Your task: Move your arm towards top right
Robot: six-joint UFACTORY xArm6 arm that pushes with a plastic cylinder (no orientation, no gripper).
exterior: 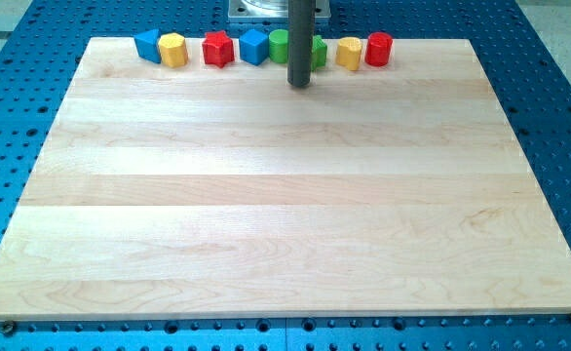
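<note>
Spanning the near and middle field, the pale wooden board (pixel 285 214) lies on a blue perforated table (pixel 558 117). Farther back, my tip (pixel 299 84) ends a plain dark rod that grips nothing and rests on the board just below the block row. Toward the view's left of the tip stand a green block (pixel 279 45), blue cube (pixel 253 46), red star (pixel 217 49), yellow block (pixel 172 49) and blue block (pixel 148 44). Toward its right stand a green block (pixel 318 51), partly hidden, a yellow block (pixel 349 53) and a red cylinder (pixel 378 49). No legible writing appears.
</note>
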